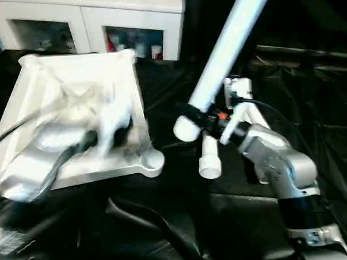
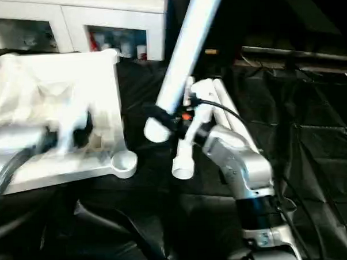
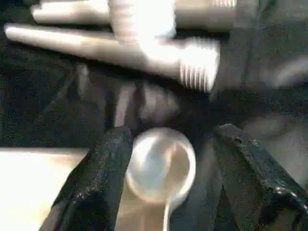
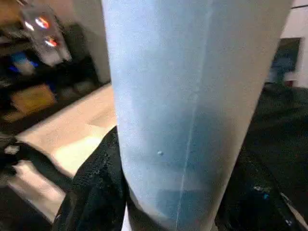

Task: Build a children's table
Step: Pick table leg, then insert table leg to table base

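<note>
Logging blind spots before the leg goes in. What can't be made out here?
- Left tool: smeared by motion in both eye views.
- Held leg: upper end cut off by the top edge in the eye views.
- Tabletop ribs: washed out by glare.
- Right tool: its fingertips sit behind the leg in the right wrist view.

Right hand, black fingers clamped around a long white leg near its lower end, the leg rising steeply up and to the right past the picture's top edge. Further white legs lie on the black-draped surface just behind and below the hand. Square white tabletop, ribbed underside up, lies at left with a round corner socket nearest the held leg. Left hand is blurred over the tabletop; its finger state is unclear. White cabinet stands behind.
</note>
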Robot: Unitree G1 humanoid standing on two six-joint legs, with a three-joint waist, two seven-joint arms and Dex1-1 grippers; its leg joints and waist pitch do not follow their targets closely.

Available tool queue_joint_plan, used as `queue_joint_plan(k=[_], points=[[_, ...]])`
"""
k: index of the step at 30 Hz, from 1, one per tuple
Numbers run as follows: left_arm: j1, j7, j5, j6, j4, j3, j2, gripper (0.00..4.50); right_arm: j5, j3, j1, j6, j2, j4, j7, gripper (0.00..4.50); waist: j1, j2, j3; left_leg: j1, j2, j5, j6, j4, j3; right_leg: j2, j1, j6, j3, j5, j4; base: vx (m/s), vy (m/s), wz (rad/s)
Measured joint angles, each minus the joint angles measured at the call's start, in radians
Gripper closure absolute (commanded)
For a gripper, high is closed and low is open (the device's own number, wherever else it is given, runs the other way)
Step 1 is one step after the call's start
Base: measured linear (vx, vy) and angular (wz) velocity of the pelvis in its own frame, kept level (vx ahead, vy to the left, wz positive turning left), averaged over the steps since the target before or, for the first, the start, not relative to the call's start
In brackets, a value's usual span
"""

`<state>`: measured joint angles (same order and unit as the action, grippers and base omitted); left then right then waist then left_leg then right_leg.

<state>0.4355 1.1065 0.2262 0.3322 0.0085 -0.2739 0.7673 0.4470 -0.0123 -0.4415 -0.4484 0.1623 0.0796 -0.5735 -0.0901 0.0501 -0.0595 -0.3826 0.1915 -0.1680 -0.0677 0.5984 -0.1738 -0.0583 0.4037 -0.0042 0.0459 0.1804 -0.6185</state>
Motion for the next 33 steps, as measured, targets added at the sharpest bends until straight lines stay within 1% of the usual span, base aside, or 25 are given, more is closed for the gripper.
queue_joint_plan(k=[3,7,8,11,12,13,14,17,18,21,22,24,26,29,32,33], points=[[-0.024,0.028,-0.050,-0.046,0.038,-0.018,0.019,1.46,-0.027,-0.020,0.035,0.021,-0.001,0.011,0.000,2.60,0.001,0.000,0.000,0.000,0.000,0.000,0.000,0.000,0.000,0.000,0.000,0.001,0.000,0.001,0.000,0.000,0.000,0.00],[-0.034,0.046,-0.056,-0.040,0.040,-0.021,0.041,1.46,-0.030,-0.042,0.050,0.021,0.001,0.011,-0.014,2.60,0.002,0.000,0.000,0.001,0.000,0.000,0.000,0.000,0.000,0.000,0.001,0.001,0.000,0.000,-0.003,0.000,0.000,0.00],[-0.034,0.046,-0.057,-0.039,0.041,-0.021,0.049,1.64,-0.031,-0.042,0.050,0.023,0.001,0.011,-0.018,2.60,0.002,0.000,0.000,0.002,0.000,0.000,0.000,0.000,0.000,0.000,0.001,0.001,-0.001,0.001,-0.005,0.000,0.000,0.00],[-0.025,0.045,-0.083,-0.053,0.085,-0.029,0.054,1.75,-0.031,-0.042,0.050,0.028,0.002,0.011,-0.022,2.60,0.001,-0.001,0.000,0.005,0.000,0.000,0.000,0.000,0.000,0.000,0.000,0.002,-0.001,0.001,-0.007,0.000,0.000,0.00],[-0.024,0.047,-0.093,-0.065,0.110,-0.032,0.051,1.86,-0.032,-0.042,0.050,0.031,0.002,0.011,-0.023,2.60,0.002,-0.001,0.000,0.005,0.000,0.000,0.000,0.000,0.000,0.000,0.000,0.002,-0.001,0.001,-0.008,0.000,0.000,0.00],[-0.016,0.053,-0.095,-0.073,0.136,-0.032,0.041,2.11,-0.032,-0.042,0.050,0.036,0.002,0.011,-0.023,2.60,0.001,-0.001,0.000,0.005,0.000,0.000,0.000,0.000,0.000,0.000,0.000,0.002,-0.001,0.001,-0.008,0.000,0.000,0.00],[-0.009,0.059,-0.095,-0.074,0.153,-0.032,0.034,2.11,-0.032,-0.042,0.050,0.037,0.001,0.011,-0.023,2.60,0.001,0.000,0.000,0.005,0.000,0.000,0.000,0.000,0.000,0.000,0.000,0.002,-0.001,0.001,-0.008,0.000,0.000,0.00],[0.010,0.077,-0.095,-0.076,0.186,-0.032,0.030,2.32,-0.032,-0.043,0.050,0.036,-0.001,0.011,-0.024,2.60,0.002,0.000,0.000,0.006,0.000,0.000,0.000,0.000,0.000,0.000,0.000,0.002,-0.001,0.001,-0.008,0.000,0.000,0.00],[0.016,0.080,-0.096,-0.076,0.201,-0.032,0.031,2.55,-0.031,-0.043,0.050,0.034,-0.001,0.011,-0.024,2.60,0.002,0.000,0.000,0.006,0.000,0.000,-0.001,0.000,0.000,0.000,0.000,0.002,-0.001,0.001,-0.008,0.000,0.000,0.00],[0.019,0.081,-0.097,-0.075,0.225,-0.032,0.030,2.77,-0.029,-0.043,0.050,0.020,-0.002,0.011,-0.021,2.60,0.002,-0.001,0.000,0.006,0.000,0.000,-0.001,0.000,0.000,0.000,0.000,0.002,-0.001,0.001,-0.008,0.000,0.000,0.00],[0.019,0.082,-0.100,-0.076,0.235,-0.032,0.030,2.77,-0.029,-0.043,0.050,0.020,-0.002,0.011,-0.021,2.60,0.002,-0.001,0.000,0.006,0.000,0.000,-0.001,0.000,0.000,0.000,0.000,0.002,-0.001,0.001,-0.008,0.000,0.000,0.00],[0.022,0.087,-0.108,-0.084,0.259,-0.032,0.030,3.08,-0.032,-0.044,0.050,0.027,-0.002,0.011,-0.022,2.60,0.002,-0.001,-0.001,0.006,0.000,0.000,-0.001,0.000,0.000,0.000,0.000,0.001,-0.001,0.001,-0.008,0.000,0.000,0.00],[0.028,0.090,-0.114,-0.095,0.279,-0.031,0.029,3.14,-0.045,-0.047,0.050,0.042,-0.002,0.011,-0.023,2.60,0.001,-0.001,0.000,0.006,0.000,0.000,-0.001,0.000,0.000,0.000,0.000,0.000,-0.001,0.001,-0.008,0.000,0.000,0.00],[0.034,0.102,-0.122,-0.102,0.299,-0.031,0.030,3.47,-0.050,-0.047,0.050,0.048,-0.002,0.011,-0.023,2.60,0.001,-0.001,0.000,0.006,0.000,0.000,-0.001,0.000,0.000,0.000,0.000,-0.001,-0.002,0.001,-0.008,0.000,0.000,0.00],[0.034,0.108,-0.124,-0.107,0.317,-0.031,0.030,3.58,-0.051,-0.047,0.050,0.048,-0.001,0.011,-0.023,2.60,0.002,-0.001,-0.001,0.006,0.000,0.000,-0.001,0.000,0.000,0.000,0.000,-0.001,-0.002,0.001,-0.008,0.000,0.000,0.00],[0.034,0.109,-0.125,-0.111,0.323,-0.031,0.030,3.82,-0.051,-0.047,0.050,0.048,-0.001,0.011,-0.023,2.60,0.002,-0.001,0.000,0.006,0.000,0.000,-0.001,0.000,0.000,0.000,0.000,-0.001,-0.002,0.001,-0.008,0.000,0.000,0.00]])
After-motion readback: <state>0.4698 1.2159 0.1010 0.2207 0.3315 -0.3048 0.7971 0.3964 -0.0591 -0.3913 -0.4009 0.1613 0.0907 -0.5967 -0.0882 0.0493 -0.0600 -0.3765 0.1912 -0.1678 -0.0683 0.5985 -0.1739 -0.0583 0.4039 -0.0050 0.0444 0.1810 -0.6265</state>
